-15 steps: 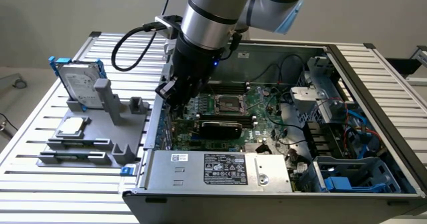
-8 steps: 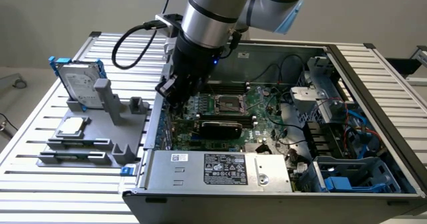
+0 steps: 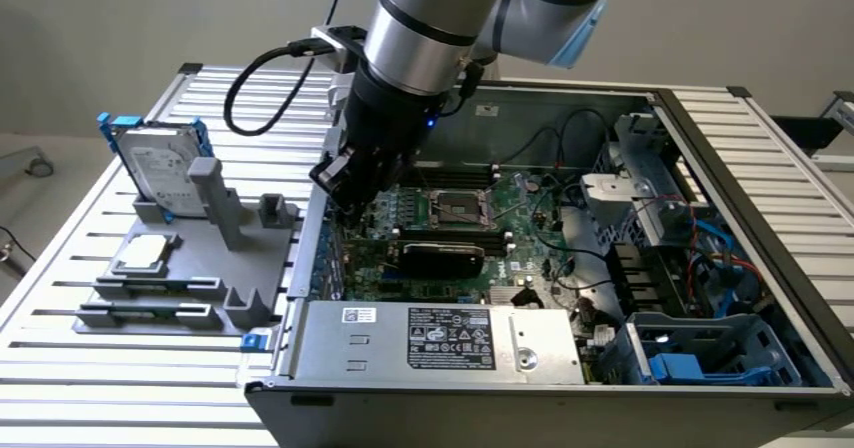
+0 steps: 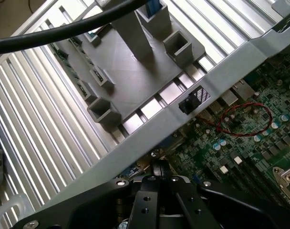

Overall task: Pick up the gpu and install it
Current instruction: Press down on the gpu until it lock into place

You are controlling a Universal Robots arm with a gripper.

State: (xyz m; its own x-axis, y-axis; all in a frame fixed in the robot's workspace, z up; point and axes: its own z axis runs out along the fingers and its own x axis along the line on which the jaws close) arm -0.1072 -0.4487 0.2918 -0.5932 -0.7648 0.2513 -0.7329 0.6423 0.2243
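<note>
Wrist view had the gripper (image 4: 157,172) with its fingers pressed together, low over the motherboard (image 4: 250,138) just inside the case wall (image 4: 192,102). From the exterior view, the gripper (image 3: 350,183) stood at the case's left inner edge, and the GPU (image 3: 441,259), black shroud up, sat on the board just right of it, near side. It looked seated already; nothing showed between the fingers. Left of the case, the gray fixture (image 3: 187,288) kept the hard drive (image 3: 158,173) upright.
</note>
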